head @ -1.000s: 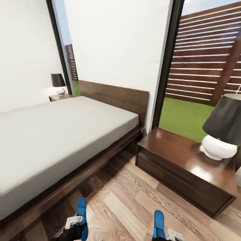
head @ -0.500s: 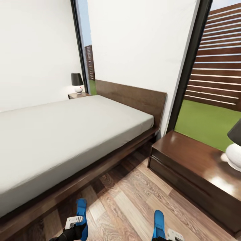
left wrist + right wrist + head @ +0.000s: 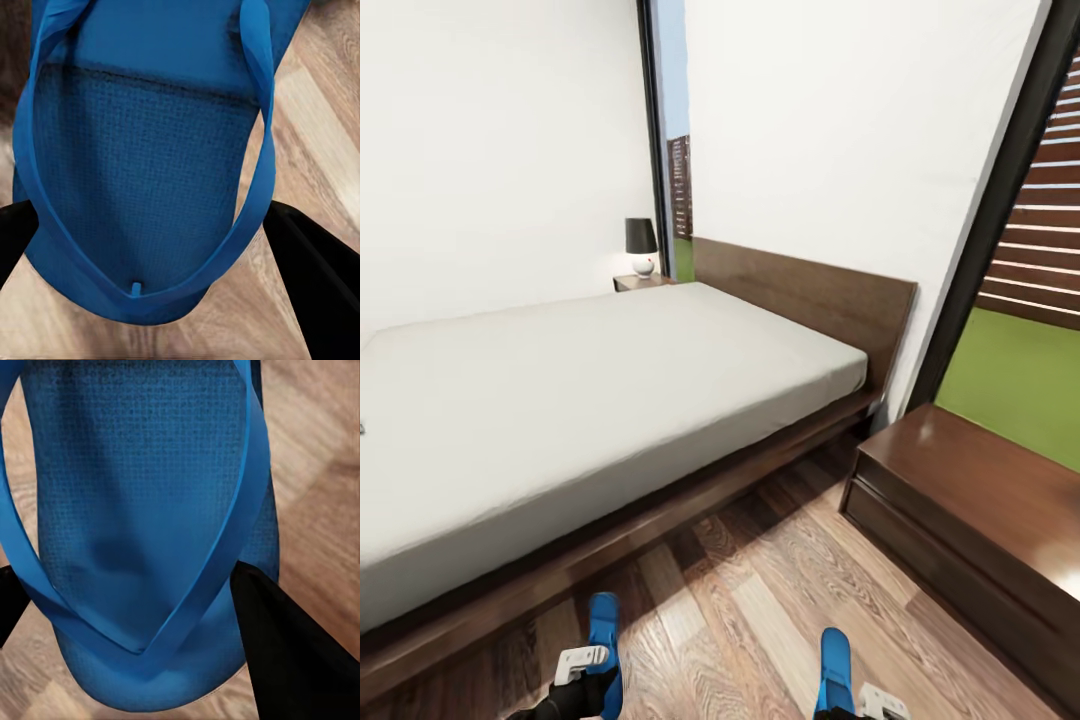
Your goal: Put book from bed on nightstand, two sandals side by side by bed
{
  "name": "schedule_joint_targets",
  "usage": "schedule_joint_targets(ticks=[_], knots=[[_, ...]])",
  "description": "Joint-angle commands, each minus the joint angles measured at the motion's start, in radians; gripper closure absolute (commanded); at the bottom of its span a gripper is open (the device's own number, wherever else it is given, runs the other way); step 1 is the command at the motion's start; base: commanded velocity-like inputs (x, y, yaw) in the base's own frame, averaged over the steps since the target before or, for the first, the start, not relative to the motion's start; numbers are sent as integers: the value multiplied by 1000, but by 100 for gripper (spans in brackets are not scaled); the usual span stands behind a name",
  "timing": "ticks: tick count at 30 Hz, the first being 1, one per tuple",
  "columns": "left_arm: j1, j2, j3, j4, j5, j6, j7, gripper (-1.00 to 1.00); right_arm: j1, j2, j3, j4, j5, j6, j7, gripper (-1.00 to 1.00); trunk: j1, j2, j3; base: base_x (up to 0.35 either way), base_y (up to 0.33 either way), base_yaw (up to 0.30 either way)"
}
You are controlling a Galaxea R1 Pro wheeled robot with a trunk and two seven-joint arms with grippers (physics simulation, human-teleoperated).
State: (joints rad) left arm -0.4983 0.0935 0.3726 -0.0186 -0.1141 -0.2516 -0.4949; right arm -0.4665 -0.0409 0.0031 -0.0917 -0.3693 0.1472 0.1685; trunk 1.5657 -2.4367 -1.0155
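Each gripper pinches one blue sandal, left sandal (image 3: 604, 640) in left gripper (image 3: 582, 668), right sandal (image 3: 835, 665) in right gripper (image 3: 860, 700), long axes pointing far, parallel, well apart above the plank floor (image 3: 760, 590); bed (image 3: 590, 400) frame lies left, nearer the left arm.

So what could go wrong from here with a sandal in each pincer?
1. Each sandal appears pinched only at one end, so it might slip during travel.
2. The bed frame lies close ahead; a sandal could bump it when lowered.
3. The nightstand narrows the floor gap.
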Motion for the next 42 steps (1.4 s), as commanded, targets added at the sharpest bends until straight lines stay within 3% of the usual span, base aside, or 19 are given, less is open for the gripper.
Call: schedule_joint_targets(ticks=[1,42], knots=[[-1,0,9,1,-10,-5,-2,100,0,0,1,-2,-8,6,0,100,0,0,-1,0,0,290],[0,0,9,1,-10,-5,-2,100,0,-1,0,-2,-8,6,1,100,0,0,-1,0,0,290]])
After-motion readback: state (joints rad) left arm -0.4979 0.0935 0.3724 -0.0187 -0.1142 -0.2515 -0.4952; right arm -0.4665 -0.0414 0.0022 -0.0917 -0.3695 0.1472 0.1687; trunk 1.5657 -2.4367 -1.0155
